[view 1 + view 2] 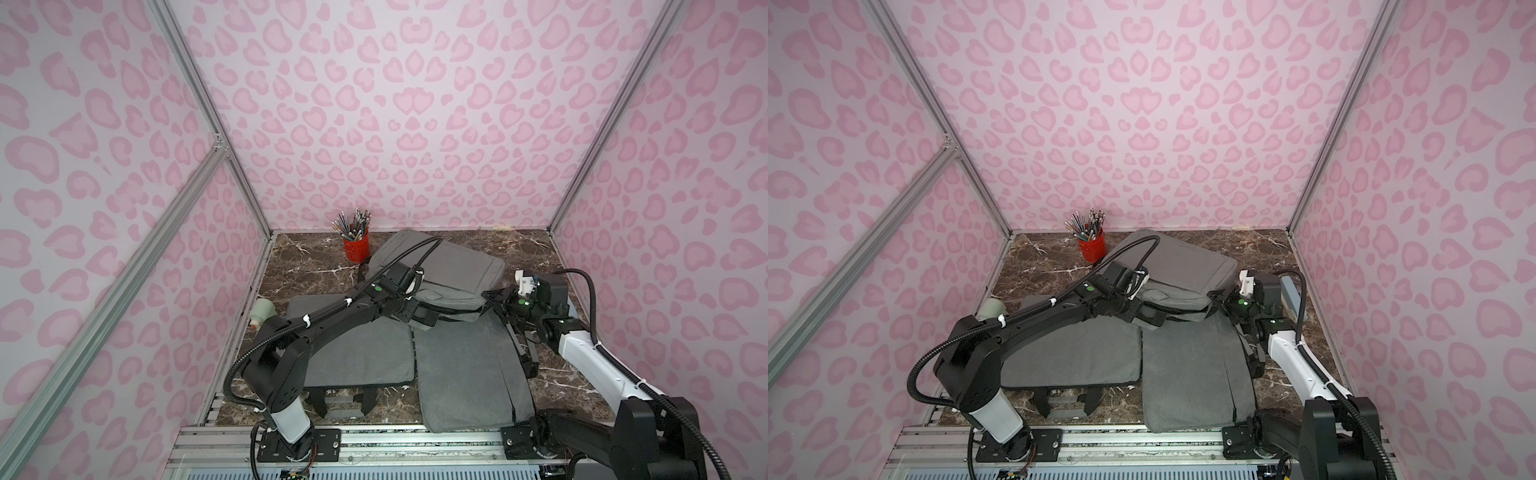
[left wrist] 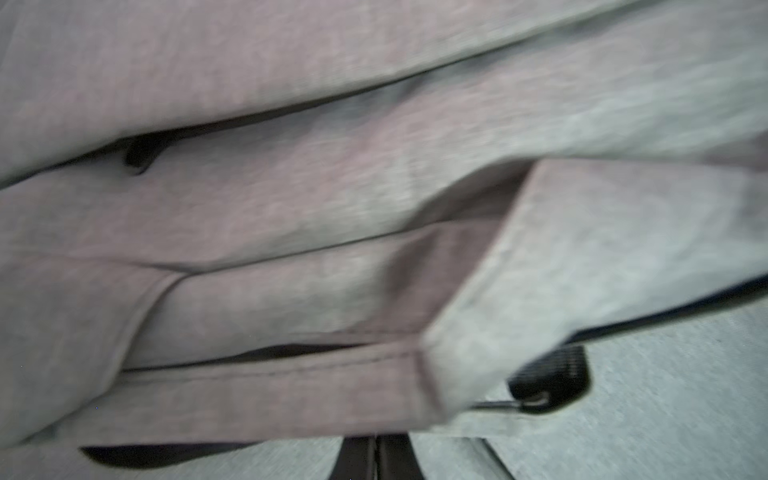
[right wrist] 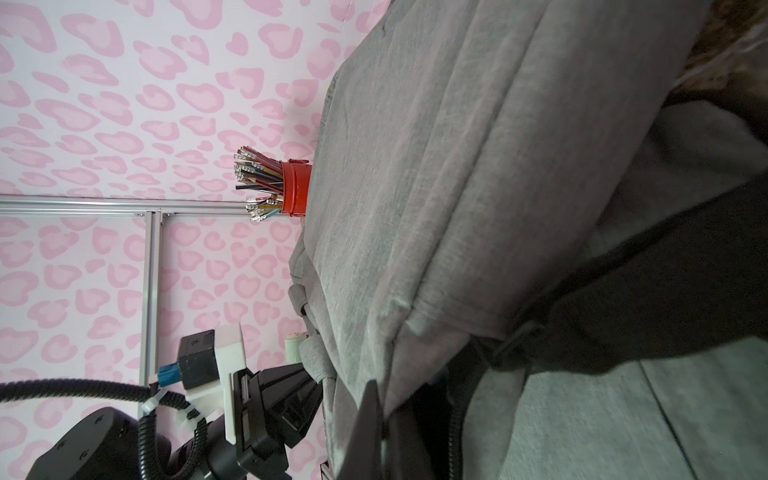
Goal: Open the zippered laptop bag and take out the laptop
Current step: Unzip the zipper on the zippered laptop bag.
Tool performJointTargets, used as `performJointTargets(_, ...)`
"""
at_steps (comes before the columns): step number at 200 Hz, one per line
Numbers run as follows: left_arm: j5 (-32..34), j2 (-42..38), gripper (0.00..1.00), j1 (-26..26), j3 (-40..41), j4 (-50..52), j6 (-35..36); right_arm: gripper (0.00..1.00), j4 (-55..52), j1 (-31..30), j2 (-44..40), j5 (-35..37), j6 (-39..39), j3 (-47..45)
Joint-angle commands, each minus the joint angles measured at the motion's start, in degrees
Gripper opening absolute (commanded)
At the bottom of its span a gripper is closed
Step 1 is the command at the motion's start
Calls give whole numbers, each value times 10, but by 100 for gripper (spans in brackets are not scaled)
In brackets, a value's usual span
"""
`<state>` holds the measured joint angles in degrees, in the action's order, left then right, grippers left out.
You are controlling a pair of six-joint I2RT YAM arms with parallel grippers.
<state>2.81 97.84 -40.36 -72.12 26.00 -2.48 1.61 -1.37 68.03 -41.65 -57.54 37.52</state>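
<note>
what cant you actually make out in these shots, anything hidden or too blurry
- Laptop: not seen in any view; the grey fabric zippered laptop bag covers whatever it holds.
- Left gripper: in both top views the arm hides its jaws; the left wrist view is blurred.
- Right gripper: whether it holds the bag's corner is unclear.
- Pale green bottle: partly behind the left arm.
</note>
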Motion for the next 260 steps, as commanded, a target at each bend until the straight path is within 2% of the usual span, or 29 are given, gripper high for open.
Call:
performJointTargets(1, 20, -5, 2, 21, 7, 3, 10, 0, 9, 13, -5, -3, 30, 10)
performJointTargets(66, 15, 13, 2, 97, -6, -12, 33, 0, -112, 67, 5, -8, 163, 56)
performJointTargets(143, 28, 83, 2, 158, -80, -13, 56, 0, -212, 120, 21, 7, 289, 98)
performJointTargets(220, 80, 164, 2, 173, -154, 11, 80, 0, -245, 151, 33, 11, 340, 112)
performJointTargets(260, 36, 188, 2, 172, -177, 6, 81, 0, -238, 152, 43, 0, 349, 114)
